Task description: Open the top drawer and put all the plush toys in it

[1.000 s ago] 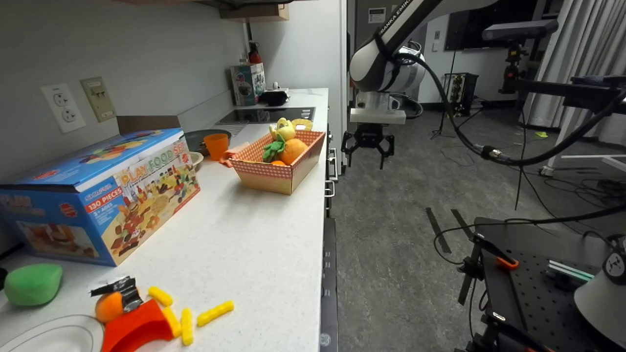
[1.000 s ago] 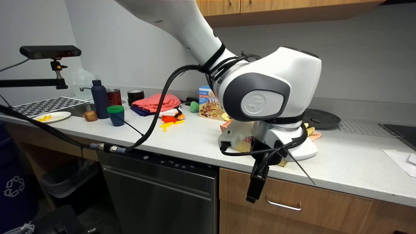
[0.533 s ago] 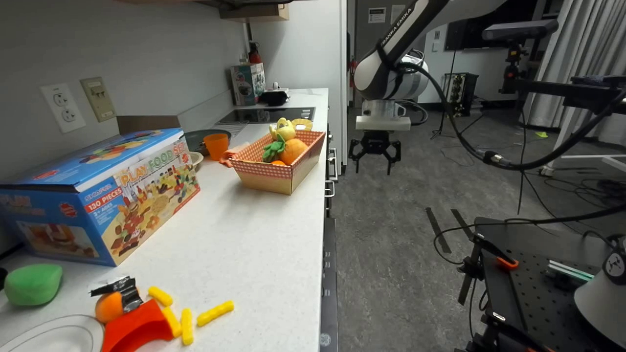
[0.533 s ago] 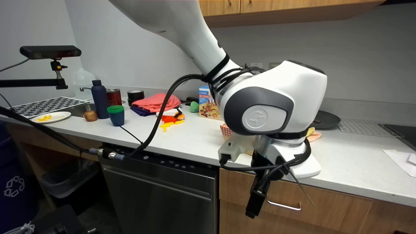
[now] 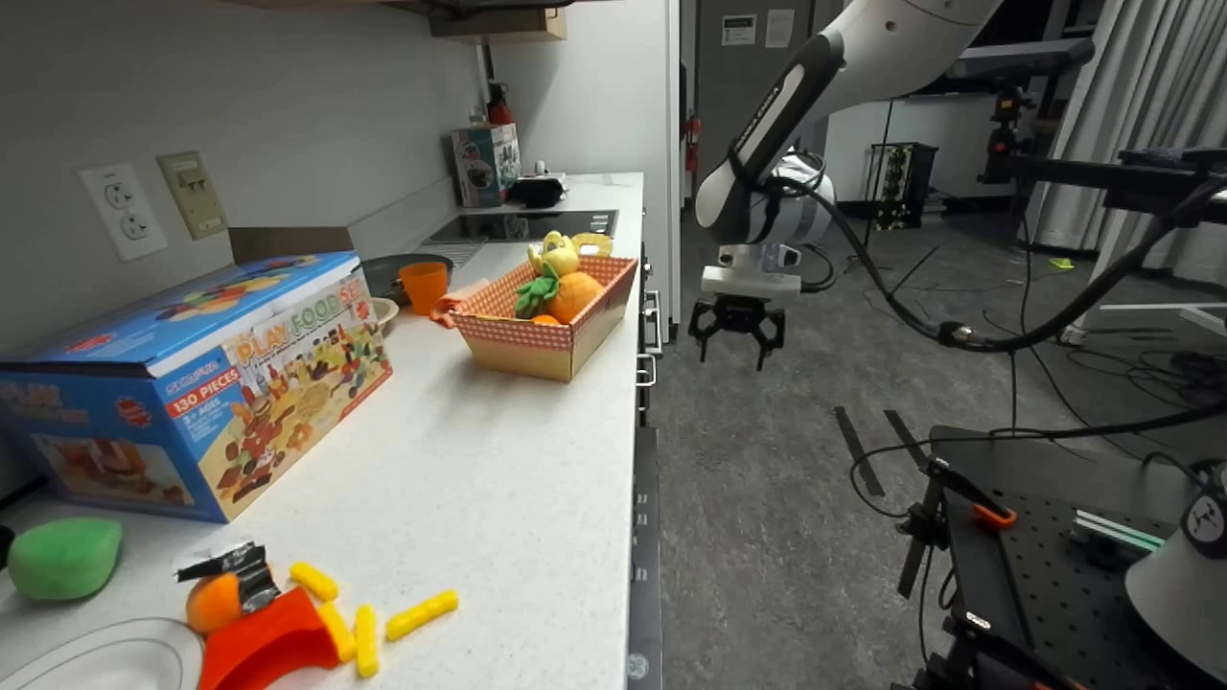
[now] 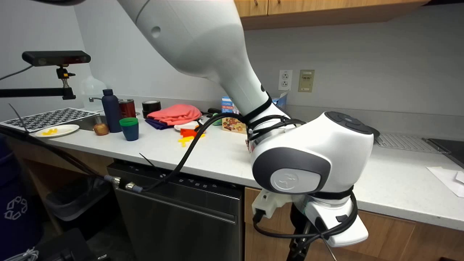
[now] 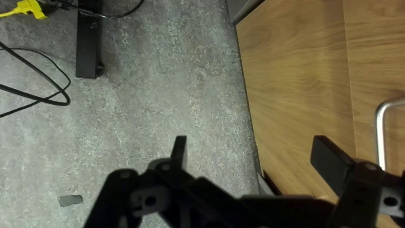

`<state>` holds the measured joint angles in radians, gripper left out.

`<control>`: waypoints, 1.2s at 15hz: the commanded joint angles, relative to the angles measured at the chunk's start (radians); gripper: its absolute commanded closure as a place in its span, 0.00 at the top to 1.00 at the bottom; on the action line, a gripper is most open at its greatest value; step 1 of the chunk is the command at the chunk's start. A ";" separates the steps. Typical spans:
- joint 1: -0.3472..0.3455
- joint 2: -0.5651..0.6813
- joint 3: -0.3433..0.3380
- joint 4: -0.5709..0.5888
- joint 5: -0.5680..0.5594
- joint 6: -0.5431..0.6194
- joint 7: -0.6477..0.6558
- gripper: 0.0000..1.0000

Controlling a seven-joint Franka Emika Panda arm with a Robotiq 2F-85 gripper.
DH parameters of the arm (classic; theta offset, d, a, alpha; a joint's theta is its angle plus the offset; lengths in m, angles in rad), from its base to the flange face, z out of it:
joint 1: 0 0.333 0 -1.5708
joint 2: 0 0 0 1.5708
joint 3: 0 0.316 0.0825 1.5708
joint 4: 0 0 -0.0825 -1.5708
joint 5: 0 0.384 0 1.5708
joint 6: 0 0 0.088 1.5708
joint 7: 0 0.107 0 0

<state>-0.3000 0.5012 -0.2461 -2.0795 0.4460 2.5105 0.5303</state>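
The top drawer (image 6: 391,235) has a flat wooden front and is shut under the counter. Its silver handle (image 7: 380,136) shows at the right of the wrist view; the arm hides it in an exterior view. My gripper (image 5: 732,361) is open and empty, in front of the cabinet and below counter height. In the wrist view my gripper (image 7: 250,139) has its fingers wide apart over floor and wood, nothing between them. A yellow toy (image 5: 559,254) and an orange toy (image 5: 577,295) with green leaves sit in a checked basket (image 5: 518,359). A green toy (image 5: 65,556) lies on the counter.
A play food box (image 5: 288,402), an orange cup (image 5: 424,286) and a red fries holder (image 5: 264,642) with yellow sticks stand on the counter (image 5: 537,498). The dishwasher (image 6: 181,217) is beside the drawer. Cables (image 7: 38,98) lie on the floor.
The arm has come down in front of the cabinet, carrying the open gripper lower, and now covers the drawer handle in an exterior view. The toys, basket and drawer have not moved.
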 commanded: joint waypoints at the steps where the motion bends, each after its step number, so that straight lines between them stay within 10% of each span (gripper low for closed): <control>1: -0.049 0.044 0.050 0.068 0.097 0.054 -0.087 1.00; 18: -0.071 0.143 0.119 0.121 0.218 0.221 -0.149 1.00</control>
<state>-0.3479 0.5930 -0.1659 -2.0023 0.6025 2.6676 0.4405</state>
